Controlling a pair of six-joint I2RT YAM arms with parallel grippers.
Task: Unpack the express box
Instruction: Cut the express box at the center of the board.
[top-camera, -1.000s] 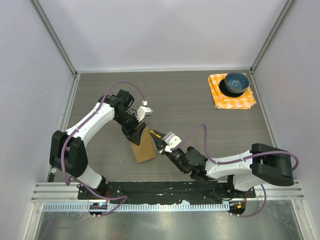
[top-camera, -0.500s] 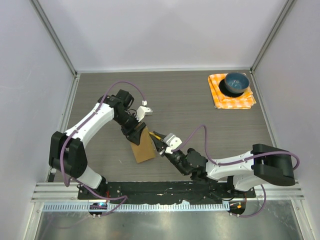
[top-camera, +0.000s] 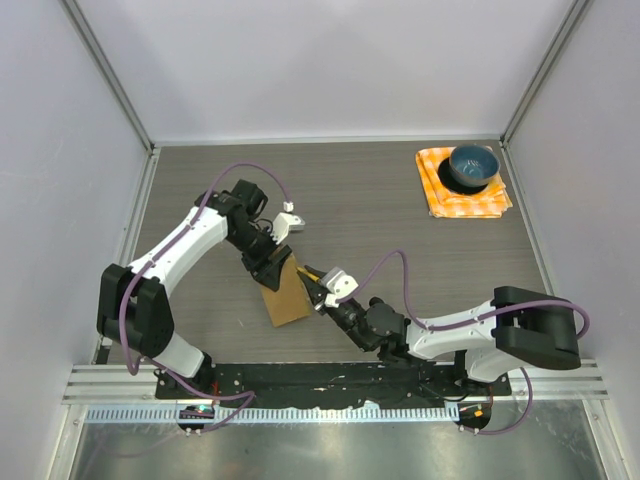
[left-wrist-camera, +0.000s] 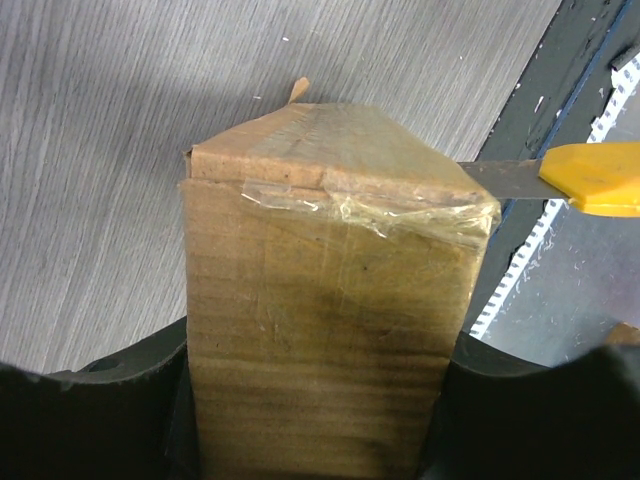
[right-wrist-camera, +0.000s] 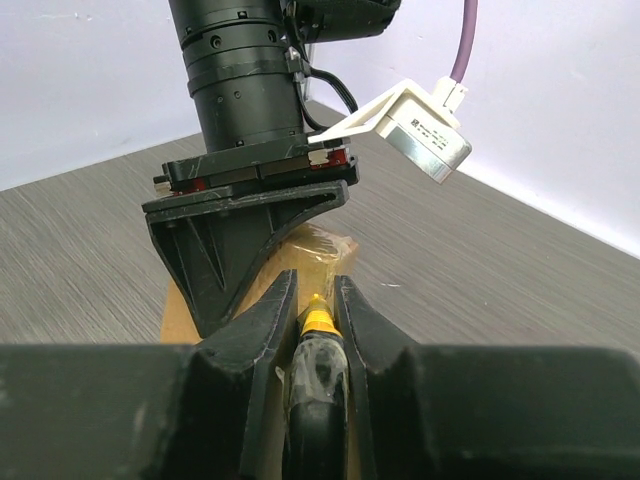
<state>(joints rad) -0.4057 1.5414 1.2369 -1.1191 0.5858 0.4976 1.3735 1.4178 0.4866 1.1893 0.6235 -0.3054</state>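
The express box (top-camera: 285, 298), a plain brown cardboard carton with clear tape over its end flaps, stands on the table near the middle front. My left gripper (top-camera: 272, 266) is shut on it, and the black fingers (left-wrist-camera: 110, 400) press on both sides of the box (left-wrist-camera: 330, 330). My right gripper (right-wrist-camera: 316, 285) is shut on a yellow-handled knife (right-wrist-camera: 320, 322). The knife's yellow body (left-wrist-camera: 600, 178) and grey blade (left-wrist-camera: 500, 178) reach the taped top corner of the box from the right. In the top view the knife (top-camera: 310, 270) touches the box's right upper edge.
A blue bowl (top-camera: 472, 166) sits on an orange checked cloth (top-camera: 462, 198) at the back right. The black rail with the arm bases (top-camera: 330, 378) runs along the near edge. Grey walls close in the table on the left, the right and the back.
My right gripper with the knife has barely moved. The left gripper and the box have stayed where they were.
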